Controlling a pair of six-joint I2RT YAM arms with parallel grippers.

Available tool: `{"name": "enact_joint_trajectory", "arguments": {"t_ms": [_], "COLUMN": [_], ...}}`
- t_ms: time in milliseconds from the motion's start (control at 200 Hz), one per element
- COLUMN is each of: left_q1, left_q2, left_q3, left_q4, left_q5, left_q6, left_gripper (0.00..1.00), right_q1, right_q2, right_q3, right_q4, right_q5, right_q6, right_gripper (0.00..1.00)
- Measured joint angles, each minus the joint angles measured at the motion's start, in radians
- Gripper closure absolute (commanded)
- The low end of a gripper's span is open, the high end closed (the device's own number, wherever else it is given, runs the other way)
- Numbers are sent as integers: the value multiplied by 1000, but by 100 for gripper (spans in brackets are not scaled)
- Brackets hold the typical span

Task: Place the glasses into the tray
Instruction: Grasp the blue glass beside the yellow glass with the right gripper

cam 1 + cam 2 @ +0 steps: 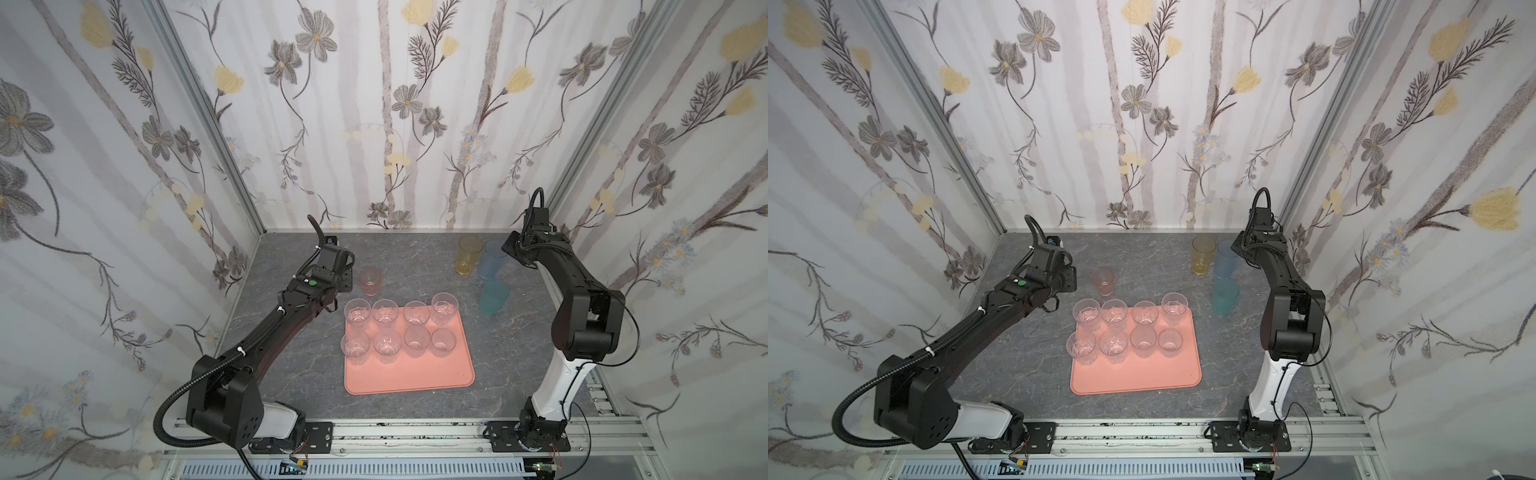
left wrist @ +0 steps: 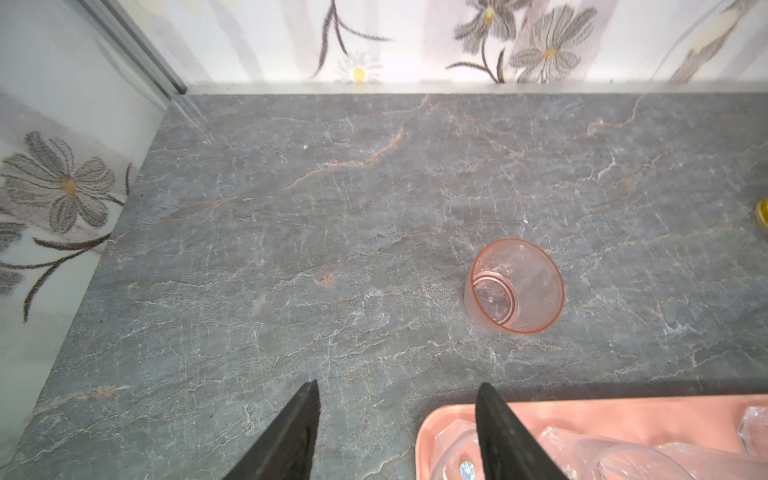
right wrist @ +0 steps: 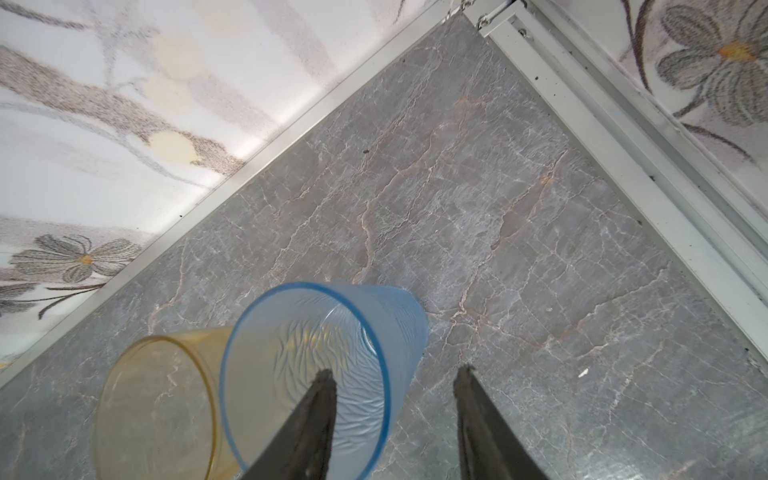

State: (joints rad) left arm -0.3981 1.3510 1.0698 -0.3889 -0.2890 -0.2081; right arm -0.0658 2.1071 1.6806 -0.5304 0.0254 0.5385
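Eight small clear tumblers (image 1: pixel 385 312) stand on the tray (image 1: pixel 411 374) in two rows of four and fill its far half; the near half is bare. Four coloured glasses are not yet placed, and all stand upright on the table (image 2: pixel 291 249). The pink glass (image 1: pixel 370 281) is just behind the tray's far left corner, apart from its rim. The amber glass (image 1: pixel 469 254) and the blue glass (image 1: pixel 492 257) stand close together at the far right. The teal glass (image 1: pixel 493 297) is a little nearer, beside the tray but apart from it.

The left gripper (image 2: pixel 397 384) is spread and empty; in the left wrist view the pink glass (image 2: pixel 517 286) is ahead of it but off the line of the gap. The right gripper (image 3: pixel 395 370) is also spread and pinches nothing: one finger shows across the mouth of the blue glass (image 3: pixel 270 374) and the other outside, so the wall is between them. Whether that finger is inside the glass or only above it, I cannot tell.

I judge that the step in hand is the picking of the coloured glasses — blue for the right arm, probably pink for the left. The next move calls for the right gripper to close on the blue wall without pushing the amber glass (image 3: pixel 153 407), which looks to touch it; the left must first line up with the pink glass.
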Motion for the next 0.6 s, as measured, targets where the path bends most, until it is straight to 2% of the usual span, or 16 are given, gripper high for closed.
{"name": "enact_joint_trajectory", "arguments": {"t_ms": [80, 210, 385, 600], "left_q1": [0, 0, 0, 9], "left_q2": [-49, -93, -153, -201], "left_q3": [-68, -141, -165, -165], "left_q4": [38, 71, 90, 103], "left_q5": [-13, -18, -47, -117], "left_q6": [-8, -29, -35, -27], "left_gripper": [37, 37, 36, 35], "right_q1": [-2, -2, 0, 8], "right_q2": [40, 76, 77, -34], "right_q3": [34, 53, 53, -20], "right_q4": [0, -3, -31, -58], "right_q5": [-3, -6, 11, 63], "right_q6": [-3, -24, -59, -99], "right_gripper": [63, 81, 98, 100]}}
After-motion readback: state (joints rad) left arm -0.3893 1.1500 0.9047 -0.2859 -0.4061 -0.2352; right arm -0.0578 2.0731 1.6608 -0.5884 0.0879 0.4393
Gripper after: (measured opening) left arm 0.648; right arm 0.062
